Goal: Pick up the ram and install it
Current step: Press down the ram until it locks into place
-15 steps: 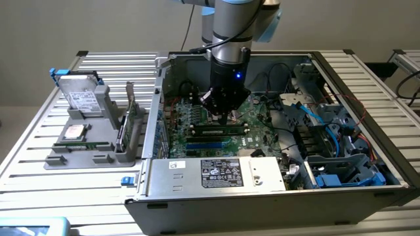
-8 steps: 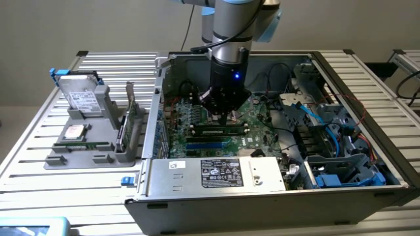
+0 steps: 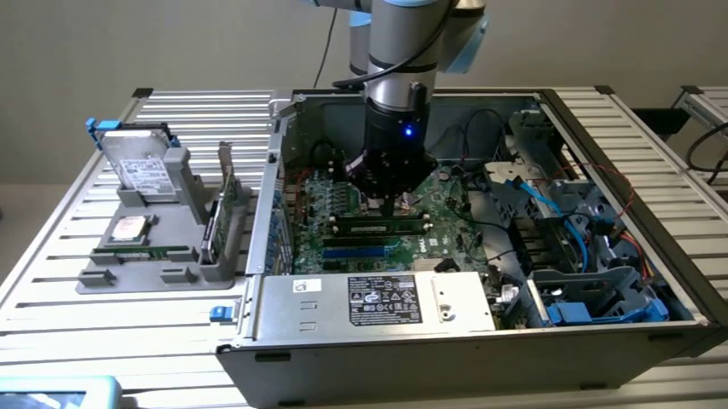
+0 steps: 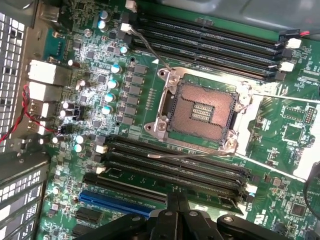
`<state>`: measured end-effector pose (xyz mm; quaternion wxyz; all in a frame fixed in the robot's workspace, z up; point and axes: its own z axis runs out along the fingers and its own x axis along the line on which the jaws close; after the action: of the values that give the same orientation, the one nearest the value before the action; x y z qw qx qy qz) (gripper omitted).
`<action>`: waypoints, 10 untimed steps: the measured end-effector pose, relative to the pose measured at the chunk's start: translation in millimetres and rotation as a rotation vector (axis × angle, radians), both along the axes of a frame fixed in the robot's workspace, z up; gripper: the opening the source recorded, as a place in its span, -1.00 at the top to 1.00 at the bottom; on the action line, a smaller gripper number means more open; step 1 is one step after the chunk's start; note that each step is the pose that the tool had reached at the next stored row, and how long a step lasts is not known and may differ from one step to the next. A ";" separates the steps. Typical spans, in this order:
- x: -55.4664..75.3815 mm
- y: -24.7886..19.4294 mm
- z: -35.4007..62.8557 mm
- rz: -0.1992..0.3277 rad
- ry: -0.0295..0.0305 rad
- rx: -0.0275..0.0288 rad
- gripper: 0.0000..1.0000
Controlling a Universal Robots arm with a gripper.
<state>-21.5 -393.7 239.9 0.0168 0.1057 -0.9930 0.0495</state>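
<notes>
The arm reaches down into the open computer case [image 3: 534, 281], which lies on its side on the bench [image 3: 68, 264] so that the motherboard [image 4: 280, 130] faces upward for top-down access. The gripper [image 3: 390, 203] stands with its fingers [image 4: 176, 212] pressed closed, tips just above the ram [image 3: 381, 227]. The ram lies lengthwise in a black memory slot near the blue slot [image 3: 361, 251], with the closed fingers directly over its top edge, apparently to push rather than to grasp. Whether it is fully seated cannot be told. The wrist view looks straight onto the empty CPU socket [image 4: 200, 112], flanked by slot banks on both sides. On the exterior view's left, a grey holder [image 3: 159, 247] props a hard drive [image 3: 142, 166] upright and keeps spare parts within reach.
</notes>
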 end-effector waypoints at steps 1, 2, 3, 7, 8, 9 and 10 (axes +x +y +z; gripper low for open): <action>0.0 0.0 0.0 -0.011 -0.0028 0.0000 0.79; 0.0 0.0 0.0 -0.022 -0.0057 0.0000 0.79; 0.0 0.0 0.0 -0.033 -0.0084 0.0000 0.79; 0.0 0.0 0.1 -0.079 -0.0104 -0.0005 0.79; 0.0 0.0 0.1 -0.088 -0.0106 -0.0006 0.79; 0.0 0.0 0.0 -0.097 -0.0113 -0.0004 0.79; 0.0 0.0 0.0 -0.106 -0.0120 -0.0004 0.79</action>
<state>-21.5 -393.7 239.9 0.0134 0.0529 -0.9973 0.0494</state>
